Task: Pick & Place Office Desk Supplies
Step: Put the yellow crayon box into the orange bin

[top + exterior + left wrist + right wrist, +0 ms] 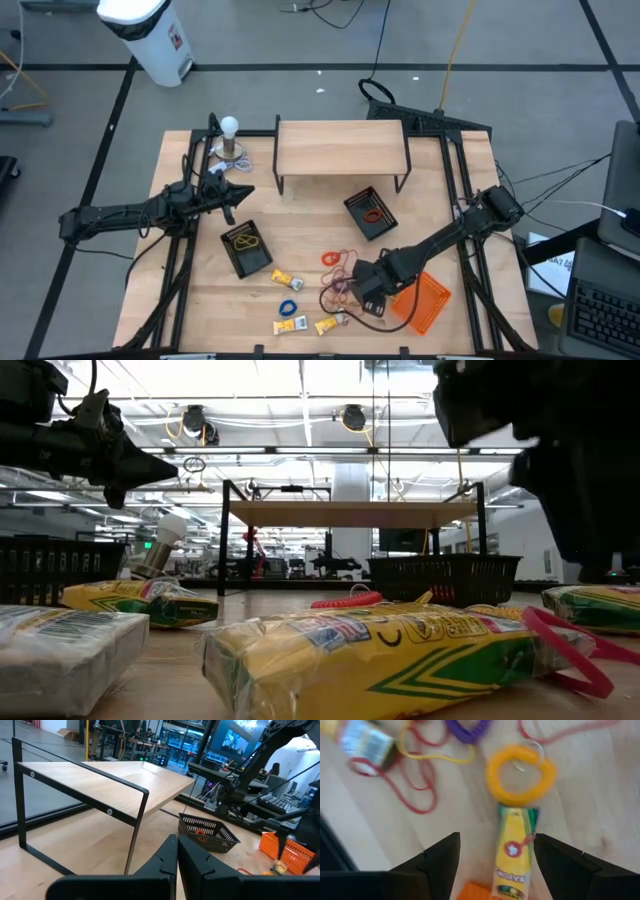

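My right gripper [496,866] hangs open over the table's near right part [366,293], fingers pointing down. Below it, between the fingers and touching neither, a yellow packet [513,855] lies on the wood with a red mark on it. An orange coil ring [520,774] lies at the packet's end. Red loops [415,787], a purple coil [468,729] and another packet [364,742] lie farther off. More packets [285,278] [291,325] and a blue band [289,308] lie near the front edge. My left gripper [236,193] is shut and level over the table's left.
An orange tray [428,303] lies right beside my right gripper. Two black mesh trays [245,248] [370,213] hold bands. A wooden shelf on black legs [340,148] stands at the back, a small lamp [230,135] at the back left.
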You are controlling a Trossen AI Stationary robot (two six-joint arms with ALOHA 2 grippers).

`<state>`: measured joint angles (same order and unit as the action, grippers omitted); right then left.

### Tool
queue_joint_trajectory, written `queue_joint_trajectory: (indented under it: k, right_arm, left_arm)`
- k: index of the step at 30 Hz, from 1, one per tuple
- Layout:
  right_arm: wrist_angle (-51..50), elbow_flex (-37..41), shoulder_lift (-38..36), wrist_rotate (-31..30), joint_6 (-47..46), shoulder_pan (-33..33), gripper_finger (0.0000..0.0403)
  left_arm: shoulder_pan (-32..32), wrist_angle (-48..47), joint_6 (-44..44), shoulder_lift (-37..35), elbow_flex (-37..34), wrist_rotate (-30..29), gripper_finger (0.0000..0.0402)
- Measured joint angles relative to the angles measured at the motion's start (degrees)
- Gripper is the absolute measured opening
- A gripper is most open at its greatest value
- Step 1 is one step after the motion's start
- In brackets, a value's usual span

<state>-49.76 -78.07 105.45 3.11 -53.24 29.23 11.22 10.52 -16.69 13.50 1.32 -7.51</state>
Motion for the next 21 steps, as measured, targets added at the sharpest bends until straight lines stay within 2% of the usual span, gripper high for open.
queue_joint_trajectory:
  k: [11, 17, 21]
  right_arm:
    - [10.1, 9.0, 0.0, 1.7, -3.1, 0.1, 0.0271]
    - [13.5, 12.4, -0.4, 1.6, -2.9, -0.4, 0.0258]
    - [14.0, 13.3, -0.3, 0.4, -1.8, -0.9, 0.0229]
  left_arm:
    - [0.0, 0.0, -0.3, 0.0, 0.0, 0.0, 0.001]
    - [0.0, 0.0, -0.4, 0.0, 0.0, 0.0, 0.001]
    - [0.0, 0.0, -0.6, 0.0, 0.0, 0.1, 0.001]
